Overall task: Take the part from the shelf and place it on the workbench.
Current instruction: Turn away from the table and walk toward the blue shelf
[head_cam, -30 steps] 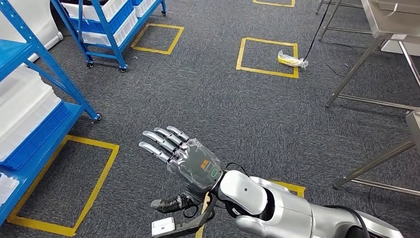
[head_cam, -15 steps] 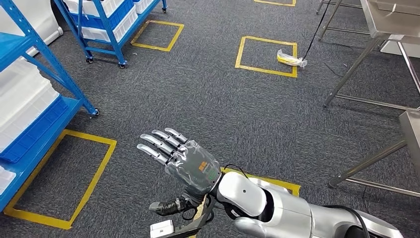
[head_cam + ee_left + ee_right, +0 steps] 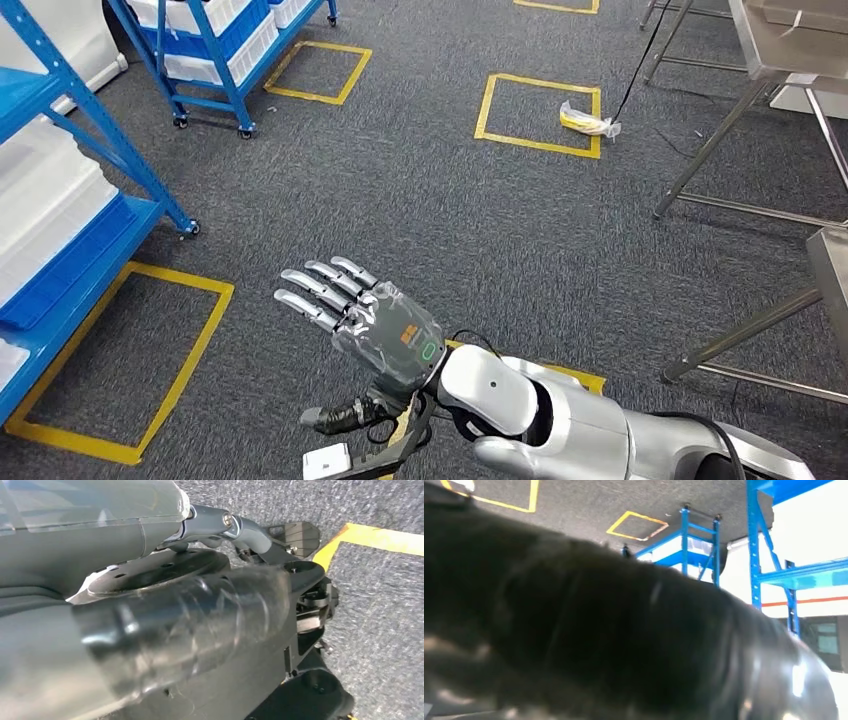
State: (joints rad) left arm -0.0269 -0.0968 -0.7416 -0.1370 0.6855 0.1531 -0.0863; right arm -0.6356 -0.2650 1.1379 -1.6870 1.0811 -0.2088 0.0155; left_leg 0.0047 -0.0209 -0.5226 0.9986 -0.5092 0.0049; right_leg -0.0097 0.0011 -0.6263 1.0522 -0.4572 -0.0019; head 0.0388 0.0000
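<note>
reaching stage: my right hand (image 3: 375,335) is spread wide, holding nothing; next i need the blue shelf (image 3: 60,215) on the left.

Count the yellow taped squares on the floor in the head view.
5: one beside the near blue shelf, one by the far shelf, one holding a wrapped bundle, two partly hidden, at the top edge and under the right arm.
</note>
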